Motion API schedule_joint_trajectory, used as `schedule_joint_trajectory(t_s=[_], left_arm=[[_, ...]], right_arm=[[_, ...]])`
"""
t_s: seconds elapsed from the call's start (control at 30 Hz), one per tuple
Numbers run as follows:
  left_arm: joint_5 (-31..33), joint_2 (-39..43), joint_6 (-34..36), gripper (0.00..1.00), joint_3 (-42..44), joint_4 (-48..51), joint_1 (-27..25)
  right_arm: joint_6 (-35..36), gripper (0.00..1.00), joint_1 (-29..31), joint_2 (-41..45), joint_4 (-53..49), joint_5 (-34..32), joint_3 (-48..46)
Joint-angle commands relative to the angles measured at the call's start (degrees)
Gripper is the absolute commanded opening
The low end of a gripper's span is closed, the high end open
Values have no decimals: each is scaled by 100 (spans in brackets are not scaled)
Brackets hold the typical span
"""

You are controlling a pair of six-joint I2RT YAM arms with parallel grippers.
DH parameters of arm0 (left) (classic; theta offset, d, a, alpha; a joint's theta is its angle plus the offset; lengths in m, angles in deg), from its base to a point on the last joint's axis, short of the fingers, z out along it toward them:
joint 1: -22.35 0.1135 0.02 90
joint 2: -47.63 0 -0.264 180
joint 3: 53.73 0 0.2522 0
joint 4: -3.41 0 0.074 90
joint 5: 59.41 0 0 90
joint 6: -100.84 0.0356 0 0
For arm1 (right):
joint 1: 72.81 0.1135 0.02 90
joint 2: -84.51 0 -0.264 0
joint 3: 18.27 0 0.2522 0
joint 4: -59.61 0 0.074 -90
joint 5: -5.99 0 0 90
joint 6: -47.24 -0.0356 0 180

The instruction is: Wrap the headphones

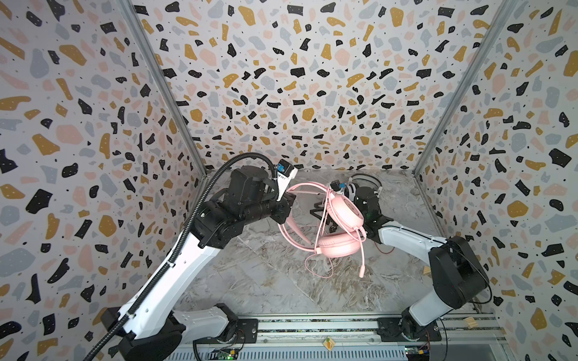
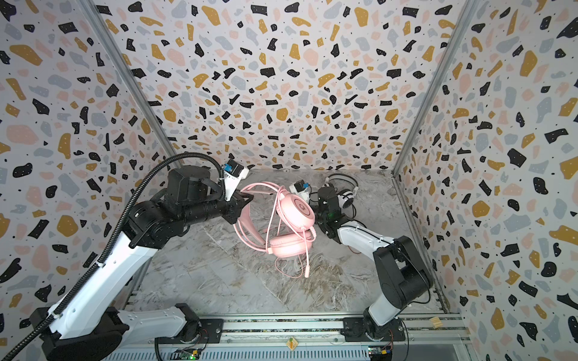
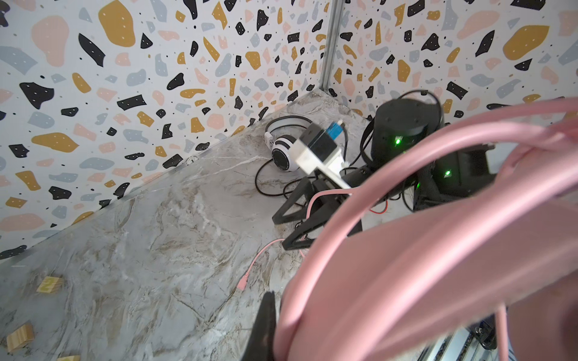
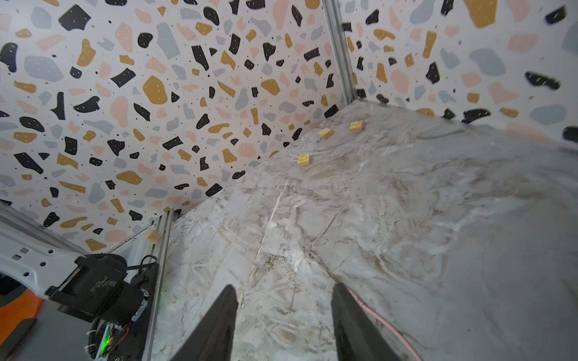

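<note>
On the left, the left gripper (image 1: 287, 208) is squeezed tight on the band of the pink headphones (image 1: 345, 210) and holds them up off the table (image 1: 266, 281). In the left wrist view the pink band is very close and blurry, right beside one black finger (image 3: 266, 325). The pink headphones hang in the middle in both top views, with one ear cup higher and the other cup below it. The pink cord (image 1: 319, 234) goes in loops over the band and cups, and some of it hangs down to the table. The little microphone stick (image 1: 362, 268) hangs down from the higher cup. Just to the right, behind the pink cups, is the right gripper (image 4: 284, 286). Its two fingers are spread apart and there is only bare table between them, so it holds nothing. The pink cord runs along the outside of one finger. Farther right and back, near the far corner, the white-and-black headphones (image 2: 345, 197) lie on the table with their black cord loose around them. Some small wooden blocks (image 4: 304, 160) sit on the table by the wall.
</note>
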Motion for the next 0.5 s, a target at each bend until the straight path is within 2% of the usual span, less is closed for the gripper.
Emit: schedule_joint_trajectory(t_s=[0.0, 0.2, 0.3, 0.47], left_arm=[[-85, 10, -366, 0, -448, -389, 43], [-167, -56, -709, 0, -626, -675, 149], [-63, -132, -820, 0, -801, -685, 283], [-86, -200, -1131, 0, -963, -838, 718]], right_arm=[[-351, 49, 209, -60, 835, 127, -207], [-758, 39, 361, -409, 1803, 103, -796], [-983, 29, 455, -592, 2277, 157, -1048], [-1115, 25, 551, -625, 2750, -13, -1614]])
